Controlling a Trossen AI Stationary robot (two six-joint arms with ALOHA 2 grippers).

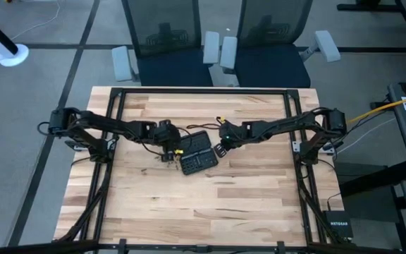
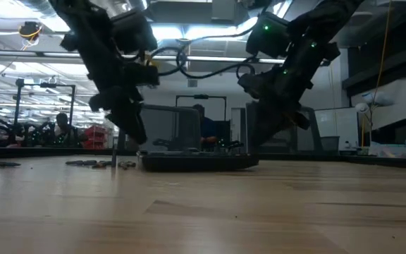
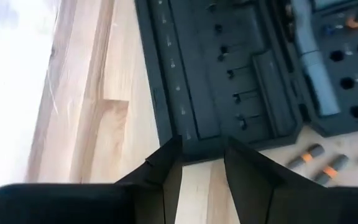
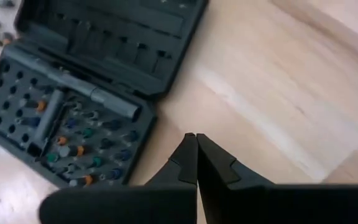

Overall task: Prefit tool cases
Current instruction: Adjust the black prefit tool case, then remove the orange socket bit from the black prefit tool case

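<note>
Tool case [image 1: 197, 153] (lying open) between left end effector [image 1: 169, 151] and right end effector [image 1: 220, 149]

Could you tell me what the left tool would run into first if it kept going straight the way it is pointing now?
Most likely the near edge of the open tool case. The left tool has its tips parted right at that edge, though whether they already touch it is unclear.

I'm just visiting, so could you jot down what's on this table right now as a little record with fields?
Surface: wooden table
Main item: black tool case, open flat, bit slots showing
Loose parts: small bits beside the case
Left end effector: fingers apart, at the case's edge, holding nothing
Right end effector: shut, empty, above bare wood near the case
Also: NETGEAR box off the table's corner
</note>
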